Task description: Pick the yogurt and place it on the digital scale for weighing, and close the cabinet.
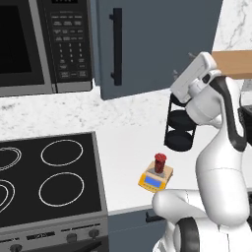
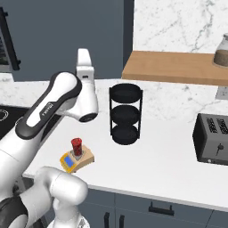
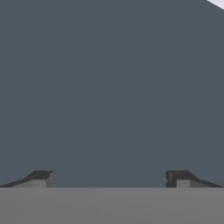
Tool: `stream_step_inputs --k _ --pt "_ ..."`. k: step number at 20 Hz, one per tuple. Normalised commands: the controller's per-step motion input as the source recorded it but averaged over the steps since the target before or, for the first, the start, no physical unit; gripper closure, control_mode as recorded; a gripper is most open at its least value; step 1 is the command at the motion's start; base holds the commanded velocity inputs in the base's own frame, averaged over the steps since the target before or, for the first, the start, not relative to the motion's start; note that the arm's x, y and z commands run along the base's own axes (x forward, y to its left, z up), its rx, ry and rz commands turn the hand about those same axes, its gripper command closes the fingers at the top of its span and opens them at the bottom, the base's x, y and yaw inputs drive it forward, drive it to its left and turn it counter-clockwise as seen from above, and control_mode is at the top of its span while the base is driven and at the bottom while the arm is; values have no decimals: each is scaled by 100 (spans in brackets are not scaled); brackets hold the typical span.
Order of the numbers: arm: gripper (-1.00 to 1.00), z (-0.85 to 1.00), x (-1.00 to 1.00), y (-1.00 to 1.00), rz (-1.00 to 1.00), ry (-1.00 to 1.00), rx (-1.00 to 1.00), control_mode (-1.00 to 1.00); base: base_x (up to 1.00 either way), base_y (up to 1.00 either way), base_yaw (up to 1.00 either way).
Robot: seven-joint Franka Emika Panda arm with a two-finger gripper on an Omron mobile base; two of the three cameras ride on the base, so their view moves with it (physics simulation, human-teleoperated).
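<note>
The yogurt [image 1: 160, 163] stands upright on the weighing plate of the digital scale [image 1: 154, 179], which sits on the white counter [image 1: 123, 162] near its front edge, right of the cooktop [image 1: 47, 179]. Nothing is holding the cup. The right base view agrees: yogurt [image 2: 76, 146] on scale [image 2: 75, 160], clear of the arm. The placing step is judged complete.

The cabinet [image 1: 147, 44] hangs above the counter, just right of the microwave [image 1: 44, 44], with its black bar handle [image 1: 116, 47] showing on the door face. In the left base view the door appears angled slightly away from the wall rather than flush, though the remaining gap cannot be read with certainty. The hand is raised to the door's right edge. In the hand view the gripper [image 3: 111, 179] faces a flat slate surface at very close range, judged to be the door panel; its fingers [image 3: 41, 178] are spread wide with nothing between them. Whether they touch the panel cannot be told.

Outstanding: closing the cabinet, which looks to be in hand but not confirmed done. The black three-tier rack [image 2: 125, 114] stands behind the scale, well apart from it, and the toaster [image 2: 213, 139] sits far to the right; neither is involved.
</note>
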Motion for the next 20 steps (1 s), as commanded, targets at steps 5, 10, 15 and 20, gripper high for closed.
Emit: stream_step_inputs --k 5,10,15,20 --pt "-100 0 37 0 0 0 0 -100 0 0 0" --pt "-100 0 35 0 0 0 0 -100 0 0 0" --pt "-100 0 24 0 0 0 0 -100 0 0 0" --pt "-100 0 25 0 0 0 0 -100 0 0 0"
